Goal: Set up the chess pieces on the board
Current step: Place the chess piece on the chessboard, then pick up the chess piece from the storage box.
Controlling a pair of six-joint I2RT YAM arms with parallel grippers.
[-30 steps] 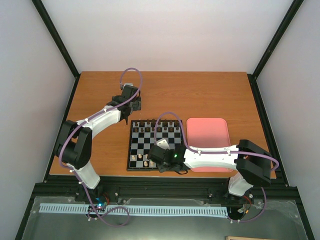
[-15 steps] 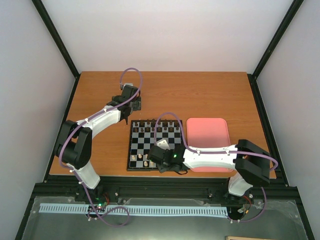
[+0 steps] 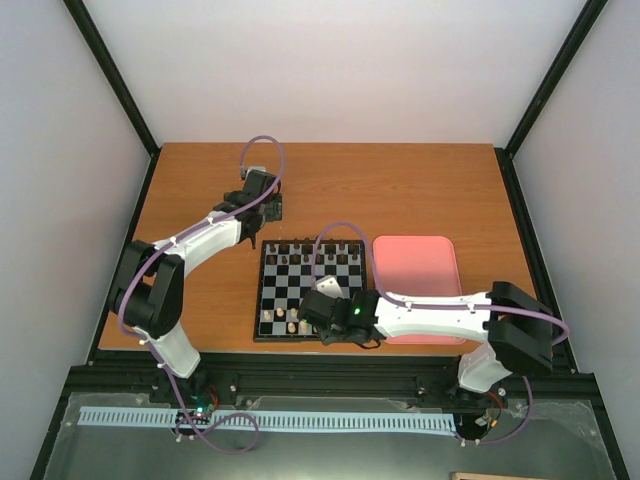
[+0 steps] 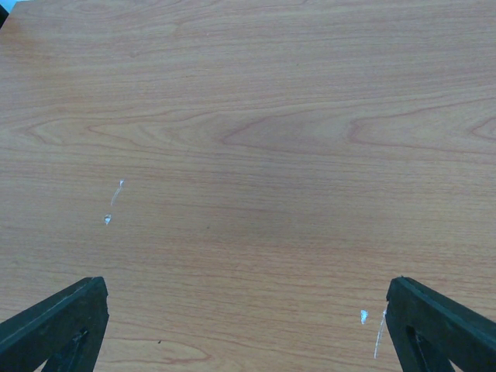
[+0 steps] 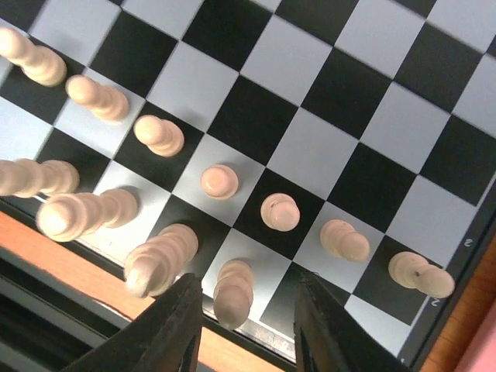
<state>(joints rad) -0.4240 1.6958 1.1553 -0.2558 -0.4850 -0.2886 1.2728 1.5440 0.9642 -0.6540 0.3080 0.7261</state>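
The board (image 3: 331, 286) lies at the table's near middle, seen close in the right wrist view (image 5: 325, 155). Several cream chess pieces (image 5: 219, 182) stand in a diagonal row of pawns, with taller ones (image 5: 159, 260) on the edge row. My right gripper (image 5: 248, 288) hovers over that near edge, also visible from above (image 3: 312, 318). It is open, and one upright cream piece (image 5: 234, 293) stands on a white square between its fingers, free of both. My left gripper (image 4: 246, 310) (image 3: 264, 205) is wide open over bare wood, just behind the board's back-left corner.
A pink tray (image 3: 415, 270) lies just right of the board. Dark brown pieces (image 3: 310, 248) line the board's far rows. The board's near edge runs directly under the right fingers.
The right gripper's jaws have spread apart, letting go of the cream piece on the edge row. Its forearm has shifted slightly right. The left arm has not moved.
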